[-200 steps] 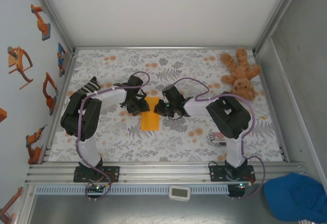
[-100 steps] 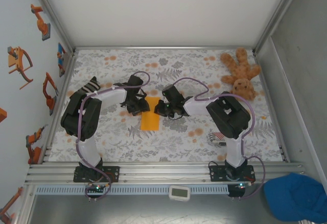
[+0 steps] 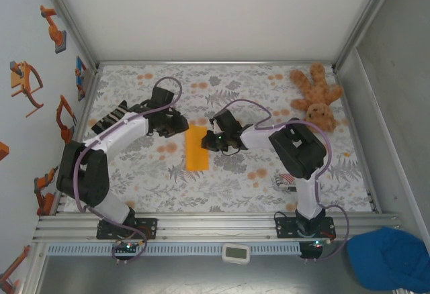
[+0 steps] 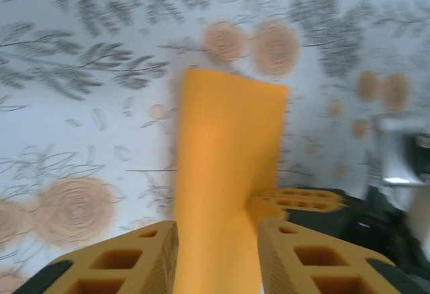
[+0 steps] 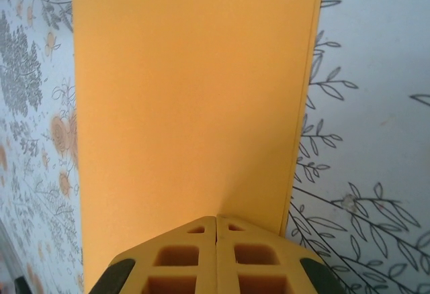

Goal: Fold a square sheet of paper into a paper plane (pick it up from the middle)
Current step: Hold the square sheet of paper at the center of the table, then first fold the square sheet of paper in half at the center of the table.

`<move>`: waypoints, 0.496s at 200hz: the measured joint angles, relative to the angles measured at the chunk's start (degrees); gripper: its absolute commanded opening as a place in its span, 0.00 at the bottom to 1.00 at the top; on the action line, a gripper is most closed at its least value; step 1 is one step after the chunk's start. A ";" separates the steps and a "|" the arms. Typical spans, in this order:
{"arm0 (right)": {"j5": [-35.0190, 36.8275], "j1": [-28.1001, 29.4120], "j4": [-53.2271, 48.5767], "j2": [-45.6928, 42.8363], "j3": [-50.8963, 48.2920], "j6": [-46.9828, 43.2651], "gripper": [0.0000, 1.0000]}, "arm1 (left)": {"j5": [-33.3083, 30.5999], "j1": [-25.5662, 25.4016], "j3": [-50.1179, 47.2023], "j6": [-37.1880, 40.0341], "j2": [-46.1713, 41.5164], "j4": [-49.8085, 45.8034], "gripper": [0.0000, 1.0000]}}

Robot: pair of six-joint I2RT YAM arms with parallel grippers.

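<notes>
The square sheet of paper (image 3: 197, 148), bright orange, lies flat on the floral mat, folded into a narrow upright strip. My right gripper (image 3: 207, 141) is shut, its tips pressed together on the strip's right side near the edge (image 5: 216, 219); the paper (image 5: 188, 92) stretches ahead of them. My left gripper (image 3: 181, 127) sits by the strip's far left corner, jaws apart. In the left wrist view the paper (image 4: 228, 146) shows through the gap between the fingers (image 4: 217, 230), blurred, and the right gripper's fingers (image 4: 295, 200) rest on its right side.
A brown teddy (image 3: 317, 99) lies at the back right corner. A red-and-white striped packet (image 3: 287, 182) lies beside the right arm's base. Metal frame rails (image 3: 201, 221) border the mat; a blue cap (image 3: 393, 257) sits outside at lower right.
The left arm has swung out to the left and its gripper has drawn back from the paper's left edge toward the far corner. The right gripper has stayed on the paper.
</notes>
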 measured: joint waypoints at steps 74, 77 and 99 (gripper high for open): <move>-4.28 -1.38 -5.35 1.44 3.48 -7.98 0.00 | 12.92 -0.66 -0.79 -0.81 7.85 4.81 0.13; -4.31 -1.40 -5.51 1.44 3.54 -8.15 0.00 | 13.14 -0.70 -0.79 -0.81 8.09 4.87 0.12; -4.31 -1.42 -6.56 1.44 3.98 -9.03 0.00 | 14.62 -1.14 -0.79 -0.96 9.90 5.16 0.10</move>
